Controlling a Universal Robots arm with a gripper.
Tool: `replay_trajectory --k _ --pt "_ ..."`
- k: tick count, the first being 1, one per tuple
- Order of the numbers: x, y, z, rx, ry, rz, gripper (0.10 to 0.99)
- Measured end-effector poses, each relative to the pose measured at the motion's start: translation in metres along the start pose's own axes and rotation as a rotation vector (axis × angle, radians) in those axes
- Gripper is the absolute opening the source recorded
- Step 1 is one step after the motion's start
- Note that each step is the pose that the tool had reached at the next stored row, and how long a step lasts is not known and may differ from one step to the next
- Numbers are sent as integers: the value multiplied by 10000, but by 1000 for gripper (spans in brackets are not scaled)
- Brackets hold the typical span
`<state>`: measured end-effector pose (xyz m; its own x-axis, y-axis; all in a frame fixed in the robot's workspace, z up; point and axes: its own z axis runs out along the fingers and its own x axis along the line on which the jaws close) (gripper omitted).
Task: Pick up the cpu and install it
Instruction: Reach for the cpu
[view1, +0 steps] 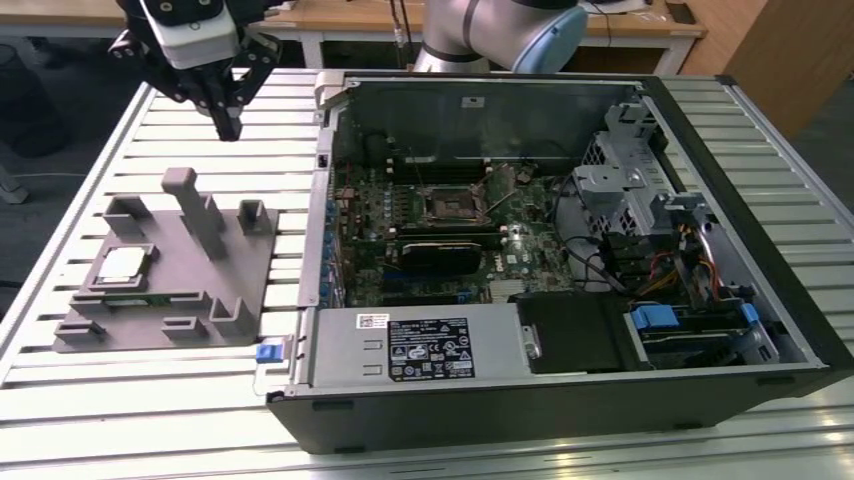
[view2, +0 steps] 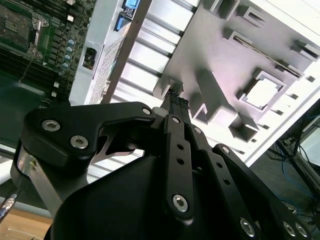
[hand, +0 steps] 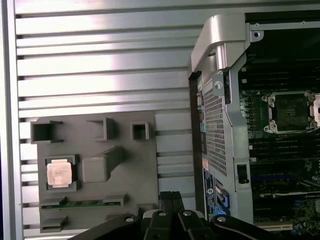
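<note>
The cpu (view1: 120, 265) is a pale silvery square chip lying in a recess of the grey holder block (view1: 187, 320), at the exterior view's left. The wrist views show the cpu (hand: 60, 174) (view2: 262, 93) flat in that recess, with nothing touching it. My gripper (view1: 227, 128) hangs well above the table behind the block, its black fingers pressed together and shut on nothing. The fingertips (hand: 171, 197) sit between the block and the computer case. The square socket (view1: 451, 205) (hand: 290, 112) lies on the motherboard inside the case.
The open computer case (view1: 561, 400) lies on the slatted metal table (view1: 160, 420), to the right of the block in the exterior view. A green memory stick (hand: 82, 203) rests in a slot beside the cpu. Upright posts (view1: 200, 215) rise from the block. Drive cages and cables (view1: 667, 250) crowd the case.
</note>
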<state>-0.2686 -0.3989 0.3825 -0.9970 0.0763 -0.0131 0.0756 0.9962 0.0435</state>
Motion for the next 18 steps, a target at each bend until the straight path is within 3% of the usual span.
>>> replay_trajectory --k 18 --pt "116 -9 9 1 12 0 122"
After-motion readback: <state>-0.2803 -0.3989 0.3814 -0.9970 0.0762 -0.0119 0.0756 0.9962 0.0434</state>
